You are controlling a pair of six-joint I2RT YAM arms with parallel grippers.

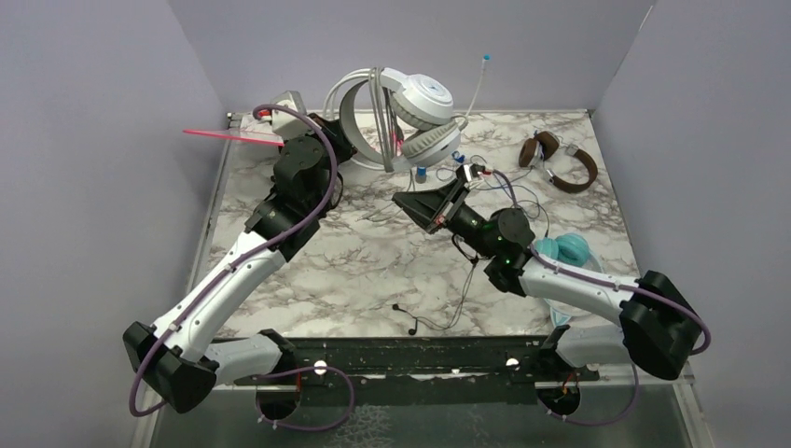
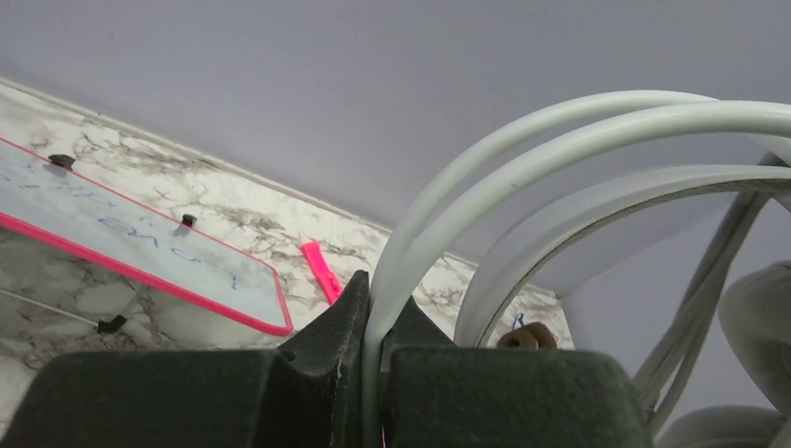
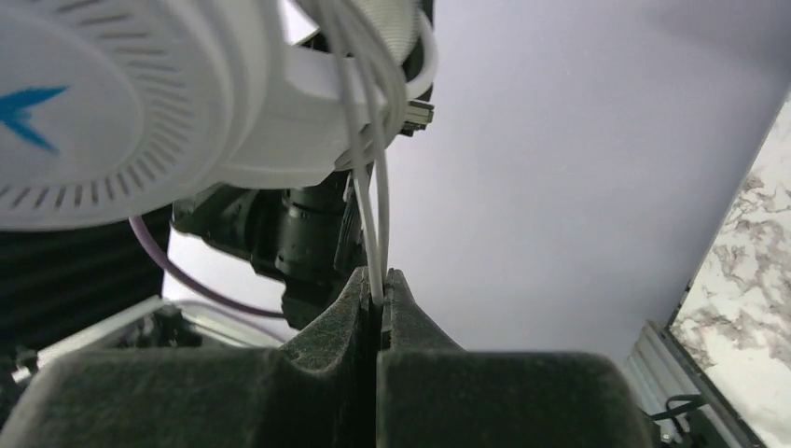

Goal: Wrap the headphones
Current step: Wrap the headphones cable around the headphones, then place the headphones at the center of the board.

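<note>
The left gripper is fully closed on the white headphones. Its two fingers pinch the thin double headband between them, and this holds the set lifted above the table, close to the back wall. The right gripper is also closed, with no gap visible between its fingers. It clamps the white cord, which hangs down in several strands from the headband beside the ear cup with the blue logo. In the top view the two grippers are near each other in the back middle of the table, the right one just below the hanging cups. The brown headphones lie flat near the back right corner, well apart from both grippers. The teal headphones lie at the right edge, partly hidden under the right arm. A whiteboard with a pink frame is at the back left, just beside the left wrist, and a pink marker is at the back middle, behind the white headphones. Walls close the left, back and right sides. Between the two arms the marble is bare, except for a thin black cable toward the near edge.
</note>
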